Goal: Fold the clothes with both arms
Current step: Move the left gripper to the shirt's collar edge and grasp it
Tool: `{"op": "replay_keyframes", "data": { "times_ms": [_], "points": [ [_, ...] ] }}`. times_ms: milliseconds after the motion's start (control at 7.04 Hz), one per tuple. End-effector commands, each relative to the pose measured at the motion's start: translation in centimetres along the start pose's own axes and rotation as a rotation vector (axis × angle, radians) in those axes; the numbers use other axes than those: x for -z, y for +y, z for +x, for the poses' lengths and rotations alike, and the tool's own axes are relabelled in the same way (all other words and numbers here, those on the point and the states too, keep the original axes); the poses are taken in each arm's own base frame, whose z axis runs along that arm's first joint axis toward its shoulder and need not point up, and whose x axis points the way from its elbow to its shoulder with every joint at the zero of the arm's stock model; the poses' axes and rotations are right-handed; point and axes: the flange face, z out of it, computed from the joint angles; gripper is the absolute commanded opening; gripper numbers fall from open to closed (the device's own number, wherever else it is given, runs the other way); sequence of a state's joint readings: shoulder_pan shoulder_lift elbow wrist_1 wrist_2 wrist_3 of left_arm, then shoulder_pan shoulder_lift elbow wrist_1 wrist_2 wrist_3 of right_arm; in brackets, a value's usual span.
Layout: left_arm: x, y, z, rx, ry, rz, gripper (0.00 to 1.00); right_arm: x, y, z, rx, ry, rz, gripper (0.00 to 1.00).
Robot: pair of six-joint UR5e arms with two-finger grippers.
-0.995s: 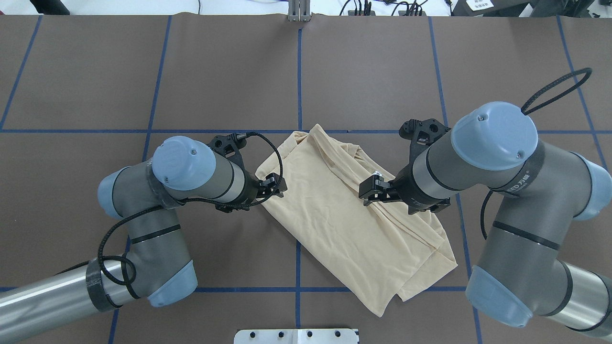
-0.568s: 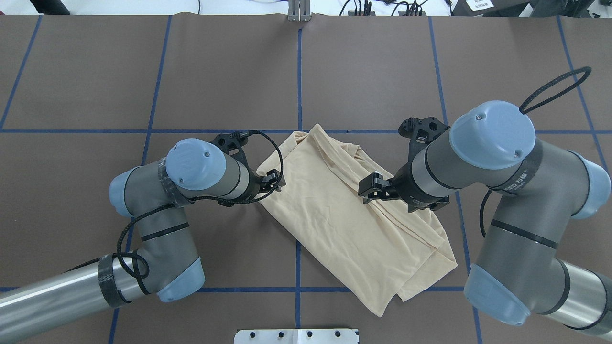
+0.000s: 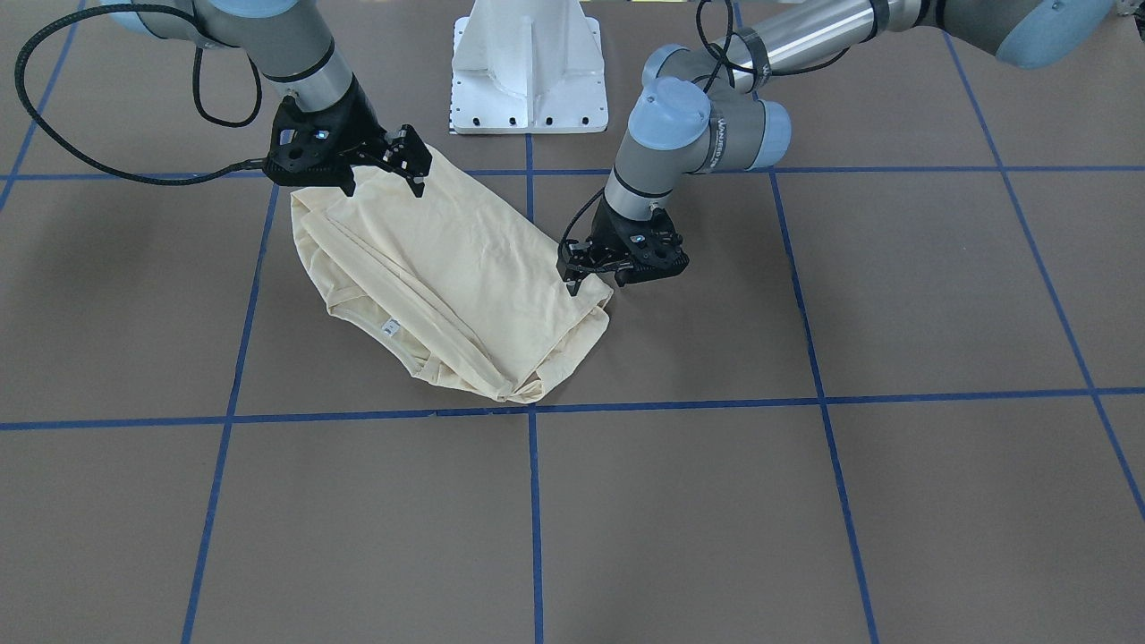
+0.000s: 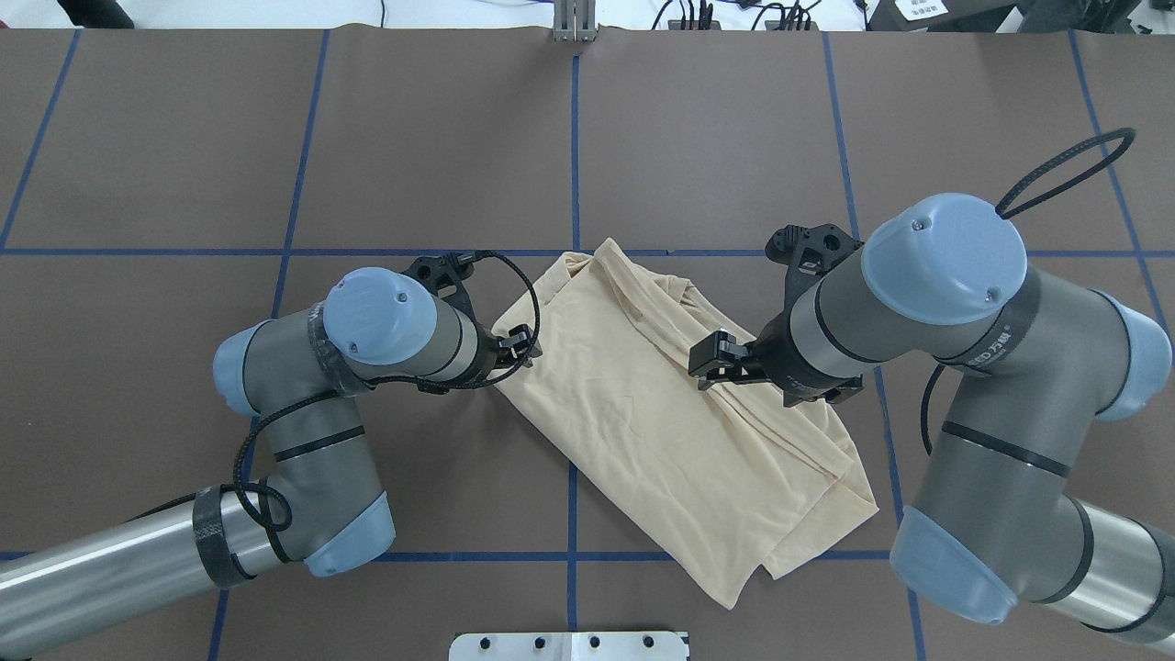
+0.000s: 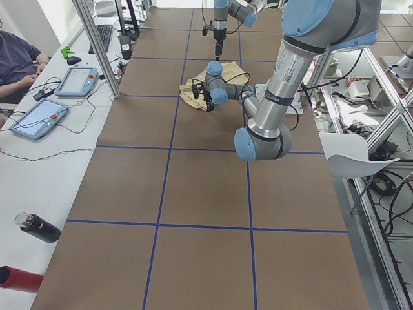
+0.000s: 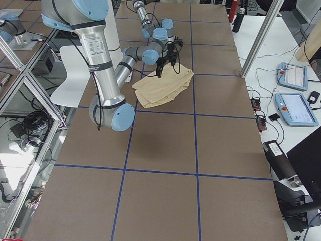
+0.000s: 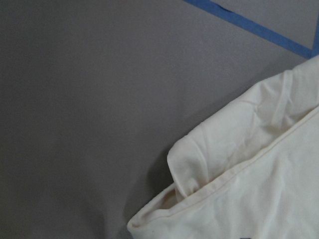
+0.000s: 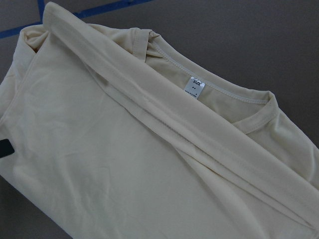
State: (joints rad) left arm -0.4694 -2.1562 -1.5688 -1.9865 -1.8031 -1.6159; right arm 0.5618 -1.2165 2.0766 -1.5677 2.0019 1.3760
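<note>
Folded cream T-shirt [image 4: 633, 413] lies on the surface [image 4: 184, 138], centred toward the robot's edge. Left arm [image 4: 386, 330]: jaws mostly open, empty, beside it. Right arm [image 4: 918, 294]: jaws wide, empty, above it.

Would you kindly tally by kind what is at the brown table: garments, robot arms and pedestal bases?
1 cream T-shirt
2 robot arms: left arm, right arm
1 white pedestal base
Total: 4
</note>
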Motion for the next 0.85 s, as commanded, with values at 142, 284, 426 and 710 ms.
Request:
{"op": "replay_keyframes", "data": {
  "times_ms": [142, 284, 426, 710],
  "points": [
    [-0.23, -0.08, -0.02, 0.001, -0.002, 0.002, 0.58, -0.08, -0.12, 0.05, -0.002, 0.003, 0.002, 1.00],
    [-0.12, -0.04, 0.26, 0.002, 0.001, 0.002, 0.44, -0.41, -0.27, 0.14, -0.004, 0.008, 0.002, 1.00],
    [0.08, 0.04, 0.74, 0.005, 0.007, 0.000, 0.22, -0.34, -0.24, 0.12, -0.004, 0.007, 0.003, 1.00],
    [0.16, 0.09, 0.92, 0.011, 0.008, -0.001, 0.00, -0.28, -0.21, 0.10, -0.005, 0.006, 0.003, 1.00]
  ]
}}
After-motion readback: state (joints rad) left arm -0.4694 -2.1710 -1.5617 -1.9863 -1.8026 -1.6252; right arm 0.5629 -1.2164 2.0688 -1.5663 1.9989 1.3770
